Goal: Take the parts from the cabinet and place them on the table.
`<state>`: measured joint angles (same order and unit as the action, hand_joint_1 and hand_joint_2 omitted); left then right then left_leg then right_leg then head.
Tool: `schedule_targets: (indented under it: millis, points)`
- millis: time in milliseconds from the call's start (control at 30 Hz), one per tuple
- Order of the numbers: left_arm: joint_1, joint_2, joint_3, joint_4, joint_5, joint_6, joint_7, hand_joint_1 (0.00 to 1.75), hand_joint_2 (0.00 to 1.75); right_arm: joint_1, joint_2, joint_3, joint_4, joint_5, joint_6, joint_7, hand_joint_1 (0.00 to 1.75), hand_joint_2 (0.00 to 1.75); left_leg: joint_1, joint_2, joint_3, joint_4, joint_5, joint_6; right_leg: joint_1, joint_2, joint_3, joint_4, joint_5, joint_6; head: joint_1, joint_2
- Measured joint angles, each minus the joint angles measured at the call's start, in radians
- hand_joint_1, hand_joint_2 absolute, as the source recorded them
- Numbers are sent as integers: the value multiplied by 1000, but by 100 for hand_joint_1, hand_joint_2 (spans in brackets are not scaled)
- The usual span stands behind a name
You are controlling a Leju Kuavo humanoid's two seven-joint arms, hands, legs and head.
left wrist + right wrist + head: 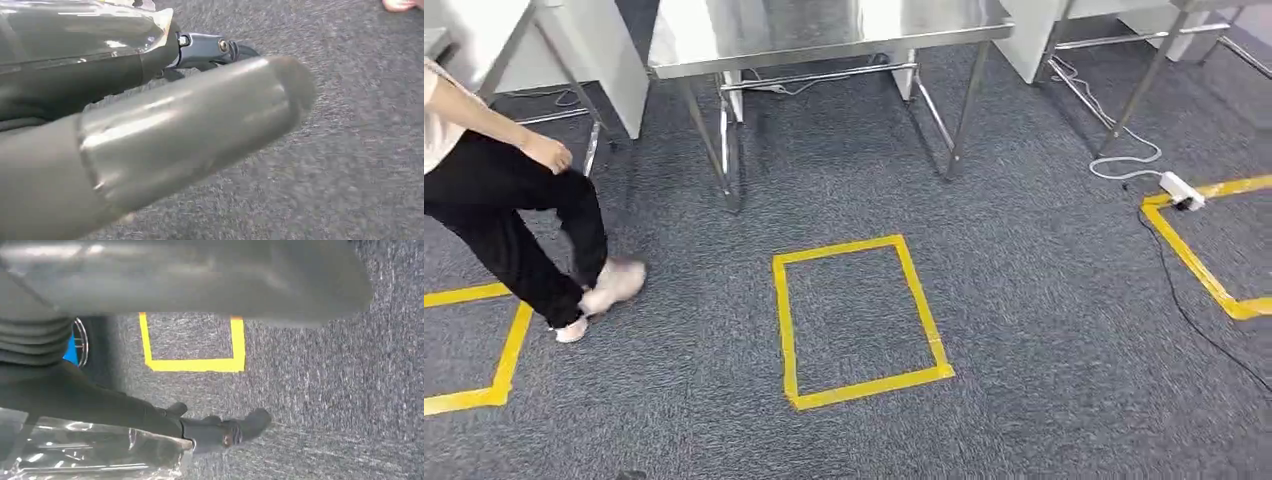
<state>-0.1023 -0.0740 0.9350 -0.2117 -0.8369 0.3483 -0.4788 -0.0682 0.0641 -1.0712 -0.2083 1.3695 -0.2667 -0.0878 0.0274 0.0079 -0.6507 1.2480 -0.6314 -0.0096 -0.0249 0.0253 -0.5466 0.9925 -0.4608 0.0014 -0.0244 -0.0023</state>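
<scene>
Left hand (pixel 150 125): thick grey thumb blurred and close up, dark fingers stick out of a clear, shiny plastic covering on the hand; looks open and empty. Right hand (pixel 165 420): dark fingers stick out of another clear crinkled covering (pixel 90 455), cut off at frame edge; looks open and empty. Head view: steel tabletop (pixel 824 30) at far centre, only near edge and legs seen. Yellow tape rectangle (pixel 859 320) on grey carpet (pixel 1044 330) at centre. Person (pixel 514 210) at left, cut off. White power strip (pixel 1181 188) far right.
</scene>
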Motion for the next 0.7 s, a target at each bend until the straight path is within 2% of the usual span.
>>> schedule_targets:
  millis: [33,67,100,133,167,200,233,267,333,367,400,433,467,500,533,567,600,633,667,700]
  points:
    - [7,0,4,0,2,2,-3,0,0,2,1,0,0,4,0,-1,0,0,0,-1,-19,47,-10,3,4,11,-2,0,2,-3,0,0]
    - [12,1,7,0,4,6,-6,0,0,3,1,0,0,7,0,-1,0,0,-2,-1,-18,47,2,9,8,23,-3,0,2,-3,1,0]
    - [13,0,9,0,8,9,-6,0,0,4,1,1,0,9,0,-1,0,0,-4,-4,6,1,38,18,11,36,-2,0,3,-4,0,0]
    - [13,0,13,0,9,10,-6,0,0,3,0,2,0,11,0,-1,0,0,-7,-14,49,-86,86,29,14,50,-1,0,4,-6,1,0]
    - [13,1,13,0,9,11,-6,0,0,1,1,2,0,11,0,0,0,0,-8,-39,91,-169,125,41,16,62,0,0,5,-5,0,0]
    - [13,3,15,0,8,13,-6,0,0,-1,4,4,0,12,0,0,0,0,-11,-102,124,-237,139,56,13,73,-1,0,7,-3,1,0]
    - [13,5,15,0,7,13,-6,0,0,-3,8,5,0,13,1,2,0,0,-14,-110,128,-241,139,58,23,81,-6,1,10,3,5,0]
    - [13,5,15,0,7,14,-7,0,0,-6,6,5,0,12,1,4,0,0,-17,-94,127,-243,141,56,13,91,-10,1,12,6,2,0]
    - [11,8,15,0,6,16,-5,0,0,-3,8,5,0,11,1,4,0,0,-24,-73,127,-245,143,58,8,113,-16,-4,21,21,2,0]
    - [11,5,15,0,1,18,-3,0,0,-1,6,5,0,11,1,4,0,0,-17,-55,132,-262,154,63,22,114,-28,-6,24,27,3,0]
    - [8,3,15,0,-3,18,-1,0,0,0,7,5,0,10,1,4,0,0,-15,-41,133,-276,164,61,18,58,-37,19,11,22,3,0]
    - [9,3,15,0,-3,19,0,0,0,-3,8,5,0,10,1,5,0,0,-16,-27,129,-279,167,69,21,12,-71,79,-27,14,10,0]
    - [11,3,15,0,-4,19,3,0,0,-5,8,5,0,10,1,5,0,0,-17,-11,127,-279,167,68,18,0,-103,142,-58,11,13,0]
    - [14,3,15,0,-4,19,5,0,0,-7,8,5,0,10,1,5,0,0,-18,9,125,-279,168,68,16,-8,-143,229,-95,11,13,0]
    - [15,3,15,0,-4,20,8,0,0,-7,8,5,0,11,1,5,0,0,-19,25,121,-278,168,68,14,-10,-170,295,-118,15,12,0]
    - [14,3,15,0,-4,20,10,0,0,-4,8,5,0,13,1,5,0,0,-20,40,120,-278,169,67,13,-12,-172,319,-121,23,13,0]
    - [14,3,15,0,-3,20,10,0,0,-2,8,5,0,14,5,5,0,0,-20,54,119,-277,169,66,11,-14,-150,292,-109,33,13,0]
    - [14,3,15,0,-3,20,11,0,0,-2,7,5,0,14,8,6,0,0,-19,69,119,-276,169,66,8,-21,-103,219,-83,43,14,0]
    - [14,2,15,0,-2,21,11,0,0,-2,6,5,0,16,11,6,0,0,-19,80,120,-275,169,65,7,-34,-48,130,-54,51,13,0]
    - [14,0,15,0,-2,22,12,0,0,-5,5,6,0,17,14,6,0,0,-19,92,120,-271,167,61,6,-62,10,38,-32,56,14,0]
